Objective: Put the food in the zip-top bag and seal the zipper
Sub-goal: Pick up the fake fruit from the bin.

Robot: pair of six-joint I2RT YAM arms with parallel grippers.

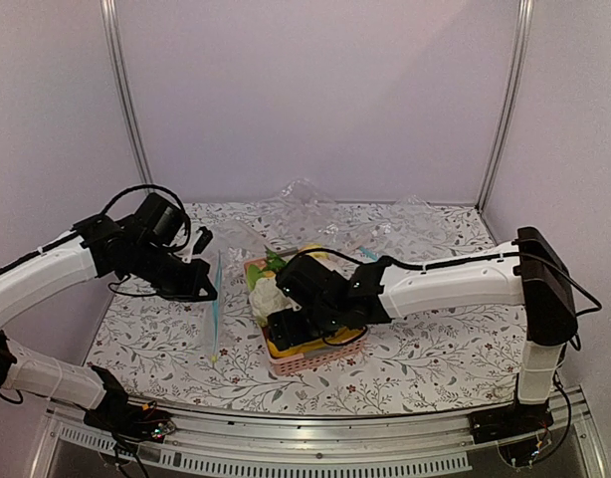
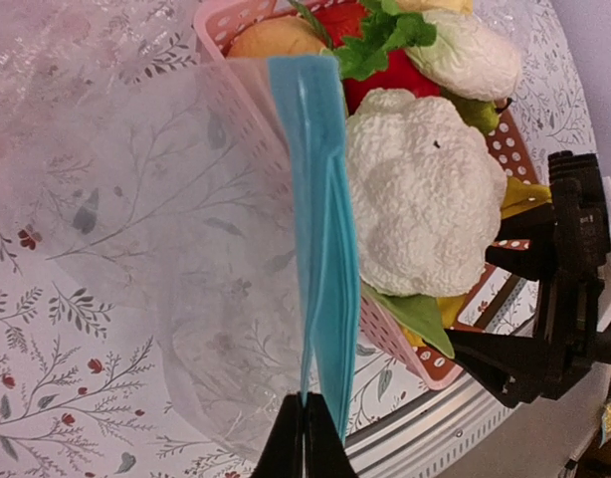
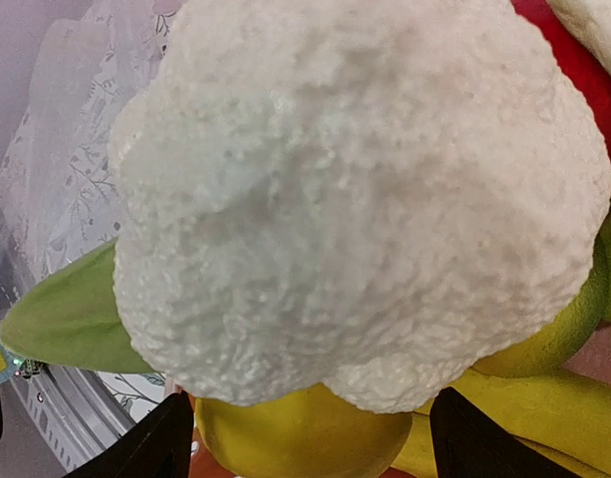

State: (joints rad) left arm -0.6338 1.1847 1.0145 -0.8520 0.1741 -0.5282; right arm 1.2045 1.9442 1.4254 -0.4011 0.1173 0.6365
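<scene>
My left gripper (image 2: 305,435) is shut partway along the light-blue zipper (image 2: 320,249) and holds the transparent zip-top bag (image 2: 176,279) hanging just left of the pink basket (image 2: 400,334). In the top view the left gripper (image 1: 199,284) holds the zipper (image 1: 217,304) upright. My right gripper (image 3: 310,448) is open and low in the basket (image 1: 310,360), with its fingers either side of a yellow lemon-like fruit (image 3: 296,433) that lies under the white cauliflower (image 3: 365,189). A white oblong piece (image 2: 465,55) lies at the basket's far end. A greenish round fruit (image 3: 569,324) sits beside the cauliflower.
The basket also holds a yellow banana bunch (image 3: 529,413), a red piece with green leaves (image 2: 385,50) and an orange-tan piece (image 2: 271,40). Loose clear plastic bags (image 1: 305,199) lie at the back of the flower-patterned table (image 1: 146,339). The table's metal front rail (image 1: 315,438) is near.
</scene>
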